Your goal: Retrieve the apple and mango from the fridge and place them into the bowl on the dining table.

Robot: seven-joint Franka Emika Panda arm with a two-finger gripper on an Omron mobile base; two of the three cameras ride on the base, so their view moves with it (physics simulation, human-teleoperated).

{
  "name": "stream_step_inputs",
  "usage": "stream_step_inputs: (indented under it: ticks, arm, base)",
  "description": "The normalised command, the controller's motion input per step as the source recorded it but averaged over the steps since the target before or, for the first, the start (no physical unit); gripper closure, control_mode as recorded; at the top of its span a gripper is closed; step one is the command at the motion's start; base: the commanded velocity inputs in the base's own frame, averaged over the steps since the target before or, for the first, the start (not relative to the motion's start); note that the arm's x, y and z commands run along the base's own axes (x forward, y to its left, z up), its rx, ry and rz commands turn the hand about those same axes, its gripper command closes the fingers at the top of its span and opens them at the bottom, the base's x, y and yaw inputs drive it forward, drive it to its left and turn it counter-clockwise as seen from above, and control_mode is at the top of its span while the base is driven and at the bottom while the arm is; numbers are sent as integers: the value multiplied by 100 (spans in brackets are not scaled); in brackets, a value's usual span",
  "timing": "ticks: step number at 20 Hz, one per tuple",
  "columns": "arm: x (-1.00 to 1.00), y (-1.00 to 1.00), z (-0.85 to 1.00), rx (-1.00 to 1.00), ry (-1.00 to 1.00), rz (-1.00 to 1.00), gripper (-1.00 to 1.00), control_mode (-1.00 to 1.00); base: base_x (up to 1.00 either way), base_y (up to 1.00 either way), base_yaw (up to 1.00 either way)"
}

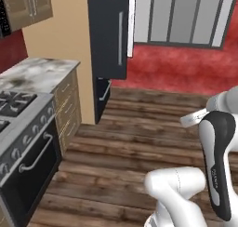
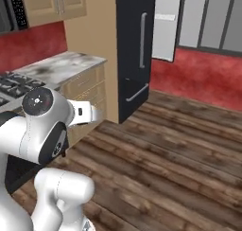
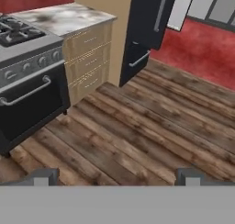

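Hand view: fridge (image 3: 149,16) open; jaws apart

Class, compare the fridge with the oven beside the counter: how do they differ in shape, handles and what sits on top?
The fridge is tall and narrow; the oven is low and squat. The fridge's upper door handle runs upright; the oven's door handle lies across. The oven has burners and a row of knobs; the fridge has none. Both have dark fronts with grey bar handles; the oven is shut, the fridge open.
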Motion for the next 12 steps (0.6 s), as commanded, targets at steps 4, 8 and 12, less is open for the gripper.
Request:
stream_step_inputs:
  ticks: [4, 8, 12]
  arm:
    - [0, 0, 0, 0, 0, 0, -100, 100]
    - [0, 0, 0, 0, 0, 0, -100, 100]
    - [0, 0, 0, 0, 0, 0, -100, 100]
  base:
    - [100, -69, 0]
    - [100, -81, 0]
    - [100, -94, 0]
